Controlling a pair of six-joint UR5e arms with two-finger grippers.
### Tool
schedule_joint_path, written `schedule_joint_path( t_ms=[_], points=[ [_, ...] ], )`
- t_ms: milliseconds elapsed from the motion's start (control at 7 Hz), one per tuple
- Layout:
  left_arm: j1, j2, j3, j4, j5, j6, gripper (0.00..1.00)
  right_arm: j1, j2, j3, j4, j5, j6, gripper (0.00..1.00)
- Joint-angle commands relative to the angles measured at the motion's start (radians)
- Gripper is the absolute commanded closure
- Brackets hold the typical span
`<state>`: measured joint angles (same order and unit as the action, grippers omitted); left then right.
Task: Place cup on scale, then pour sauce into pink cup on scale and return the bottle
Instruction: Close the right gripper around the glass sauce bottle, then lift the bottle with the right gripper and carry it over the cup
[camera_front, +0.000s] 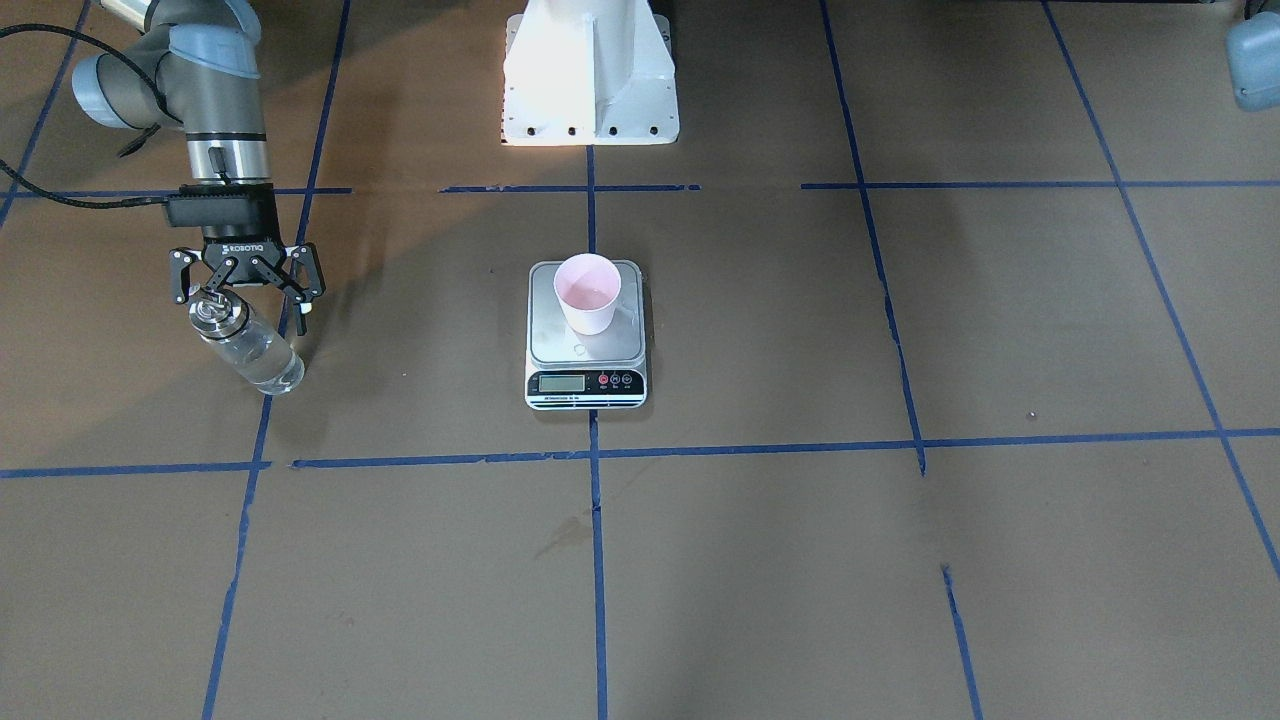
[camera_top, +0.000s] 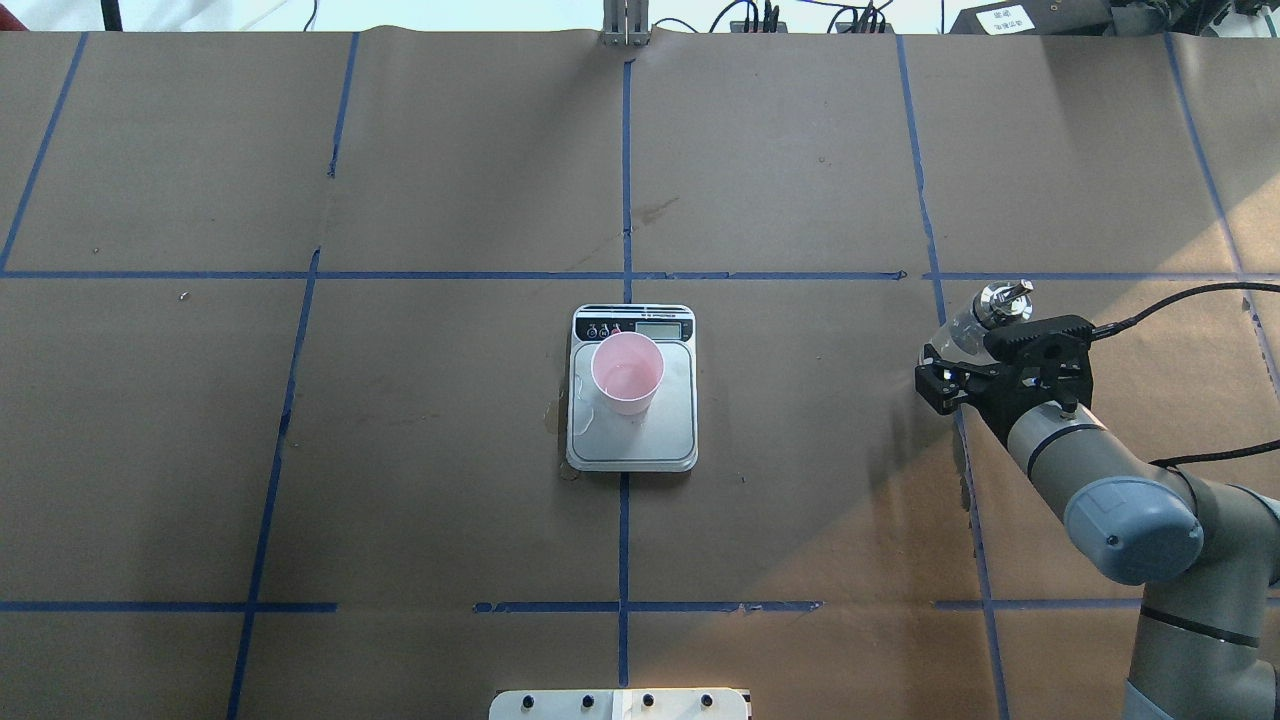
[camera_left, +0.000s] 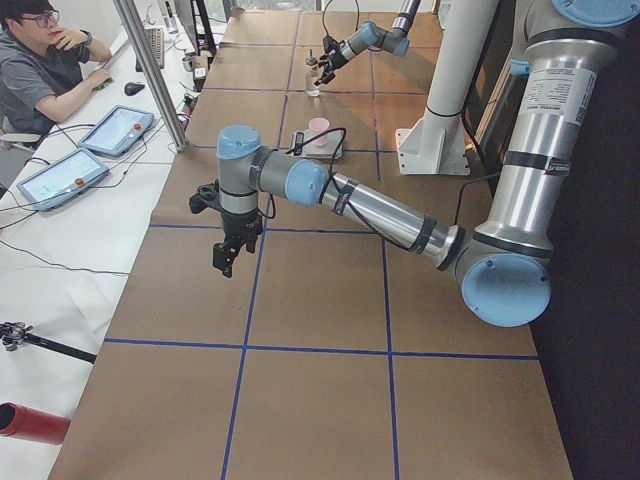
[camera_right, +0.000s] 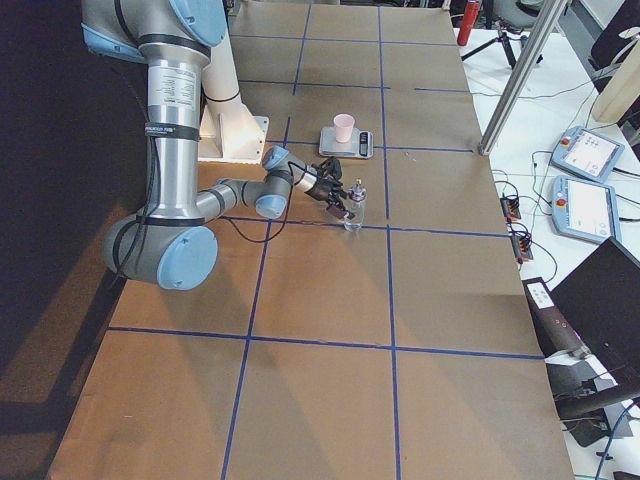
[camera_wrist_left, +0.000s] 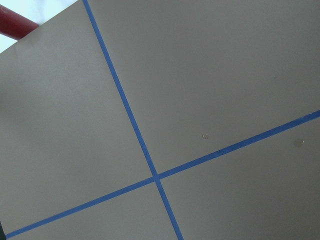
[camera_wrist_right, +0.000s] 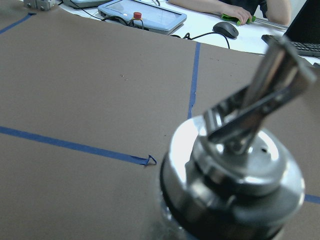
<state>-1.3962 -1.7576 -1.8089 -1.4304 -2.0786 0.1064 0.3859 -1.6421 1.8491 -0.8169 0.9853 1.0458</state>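
Mid-bench you've got the flat white kitchen scale with the steel plate (camera_top: 632, 440), its display strip facing your edge. The small pale pink tapered cup (camera_top: 627, 372) stands upright on the plate, toward the display end and inside the plate's edges.

Toward the bench's right end, well apart from the scale, is the small clear glass bottle with the shiny silver cap and spout (camera_front: 250, 350). It stands on the brown paper-covered bench (camera_top: 450, 150), just beside a blue tape line (camera_front: 262, 430). Clear, water-like sauce (camera_front: 265, 368) shows through the glass.

The right claw (camera_front: 245, 300) sits at cap height on the robot's side of the bottle. Its fingers are splayed wide and are not pinching the glass. The right wrist view is filled by the cap, close up.

The left claw (camera_left: 228, 255) hangs pointing down over the bench toward the left end, nearer your edge. You only see it from the side view, but it's spread open.
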Motion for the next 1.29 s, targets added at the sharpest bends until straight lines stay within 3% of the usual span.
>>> schedule_joint_path(
  t_ms=[0,143,286,429,714,857,1143],
  points=[
    [-0.001,0.000,-0.001,0.001,0.000,-0.001,0.00,0.021,0.007,-0.033,-0.001,0.001,-0.006,0.00],
    [-0.001,0.000,0.000,0.001,0.000,-0.001,0.00,0.028,0.040,-0.057,-0.001,0.003,-0.006,0.01],
    [-0.001,0.000,0.000,0.001,0.000,-0.001,0.00,0.033,0.068,-0.082,-0.001,0.003,-0.004,0.20],
    [0.000,-0.002,0.000,0.001,0.000,-0.001,0.00,0.048,0.074,-0.083,0.001,0.009,-0.007,0.98],
    [0.002,-0.003,0.000,0.002,0.000,-0.001,0.00,0.088,0.088,-0.026,-0.002,0.074,-0.108,1.00],
    [0.002,-0.003,0.002,0.002,0.000,-0.001,0.00,0.097,0.091,0.034,-0.060,0.097,-0.119,1.00],
    [0.002,-0.002,0.002,0.001,0.000,0.001,0.00,0.091,0.232,0.173,-0.411,0.096,-0.125,1.00]
  ],
)
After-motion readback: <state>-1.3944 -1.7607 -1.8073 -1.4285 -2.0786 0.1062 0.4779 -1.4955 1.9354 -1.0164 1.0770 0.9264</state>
